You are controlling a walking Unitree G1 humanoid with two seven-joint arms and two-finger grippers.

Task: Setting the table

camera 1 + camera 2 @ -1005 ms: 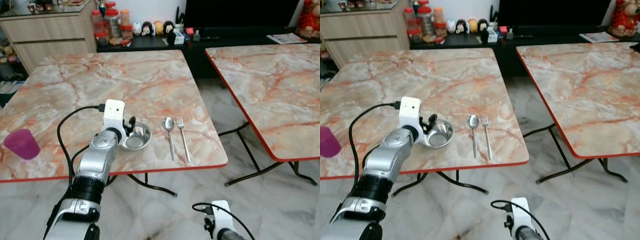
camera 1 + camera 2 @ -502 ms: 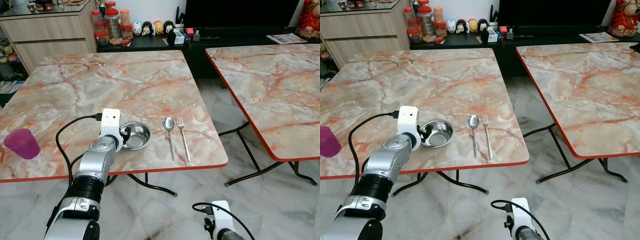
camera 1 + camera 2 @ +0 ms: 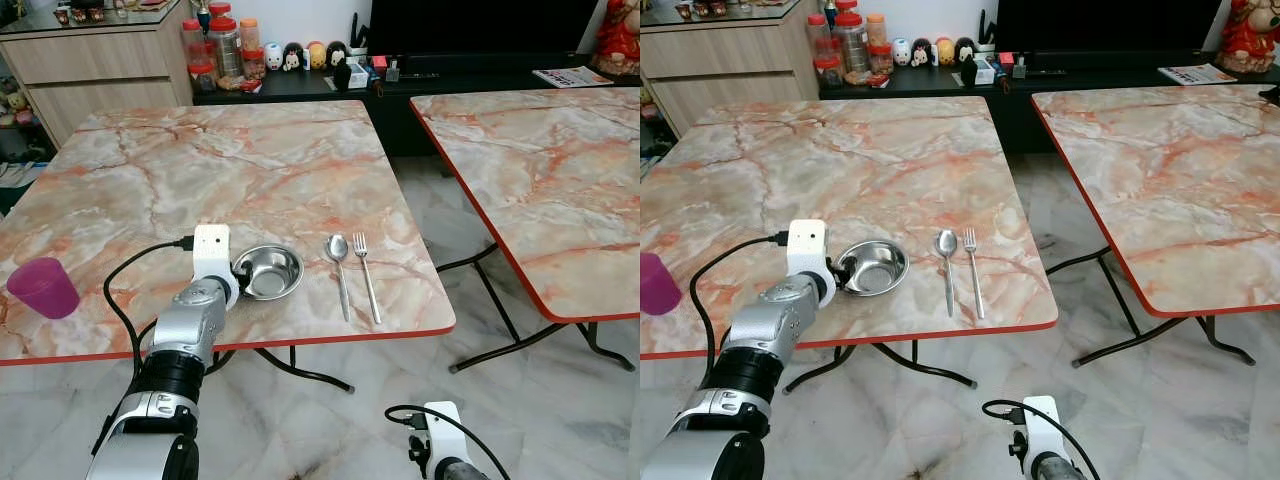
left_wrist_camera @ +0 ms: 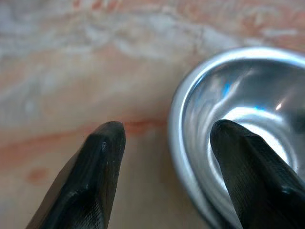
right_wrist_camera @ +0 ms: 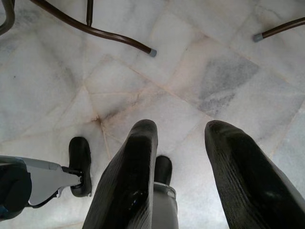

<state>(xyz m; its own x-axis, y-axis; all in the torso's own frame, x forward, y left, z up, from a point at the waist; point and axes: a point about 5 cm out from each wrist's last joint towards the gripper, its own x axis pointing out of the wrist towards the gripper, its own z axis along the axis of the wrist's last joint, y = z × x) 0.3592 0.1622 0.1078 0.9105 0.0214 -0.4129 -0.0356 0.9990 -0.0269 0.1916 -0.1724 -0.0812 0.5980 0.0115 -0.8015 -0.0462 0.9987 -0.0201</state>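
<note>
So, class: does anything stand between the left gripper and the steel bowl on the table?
Nothing visible does. The left gripper is open at the steel bowl, one finger inside the rim, the other outside.

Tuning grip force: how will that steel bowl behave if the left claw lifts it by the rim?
The bowl looks thin, polished metal: probably stiff, light, slippery. The left claw straddles its rim, one finger inside, so it may tilt when lifted from one side. Pushed, it would likely slide on the smooth marble table.

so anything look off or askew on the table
Mostly tidy. The bowl sits upright, spoon and fork lie parallel beside it, nothing spilled. The purple cup stands far off at the table's left edge. The left gripper, open, straddles the bowl's rim.
</note>
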